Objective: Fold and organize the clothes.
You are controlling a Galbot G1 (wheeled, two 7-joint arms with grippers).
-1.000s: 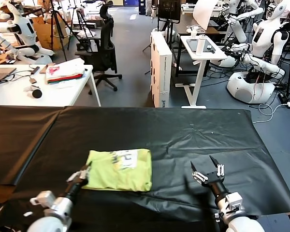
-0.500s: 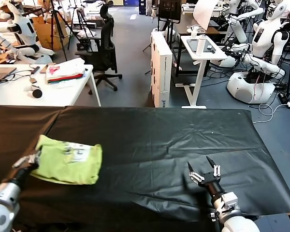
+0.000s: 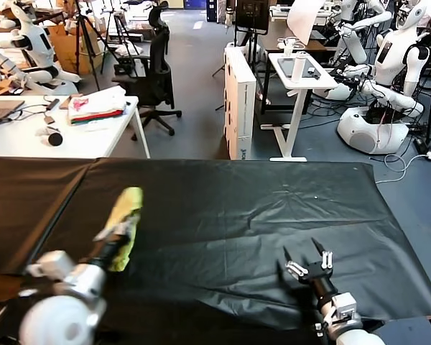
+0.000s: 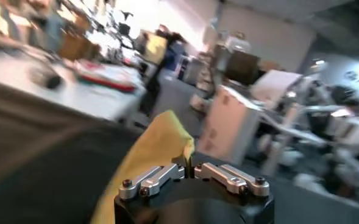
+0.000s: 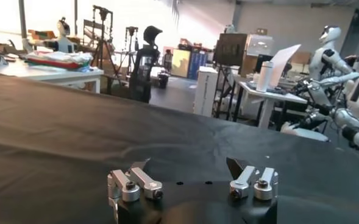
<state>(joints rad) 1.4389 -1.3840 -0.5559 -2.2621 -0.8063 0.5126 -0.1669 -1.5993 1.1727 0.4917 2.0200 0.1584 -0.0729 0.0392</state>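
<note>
The folded lime yellow-green T-shirt [image 3: 126, 219] hangs edge-on above the black table's left part, seen as a narrow strip. My left gripper [image 3: 116, 237] is shut on its near edge and holds it lifted. In the left wrist view the shirt [image 4: 158, 145] rises as a yellow fold from between the closed jaws of the left gripper [image 4: 189, 163]. My right gripper [image 3: 307, 260] is open and empty, low over the table's front right. In the right wrist view its jaws [image 5: 188, 165] stand wide apart over bare black cloth.
The black-covered table [image 3: 273, 208] fills the foreground; its cloth is wrinkled. Behind it stand a white desk [image 3: 29, 140] with a white-and-pink fabric pile [image 3: 97, 104], an office chair [image 3: 152, 79], a white side table [image 3: 298, 75] and other robots [image 3: 388, 65].
My left gripper has dragged the T-shirt from the table's middle to the left, then lifted and turned it so it now shows edge-on. The right gripper has barely moved.
</note>
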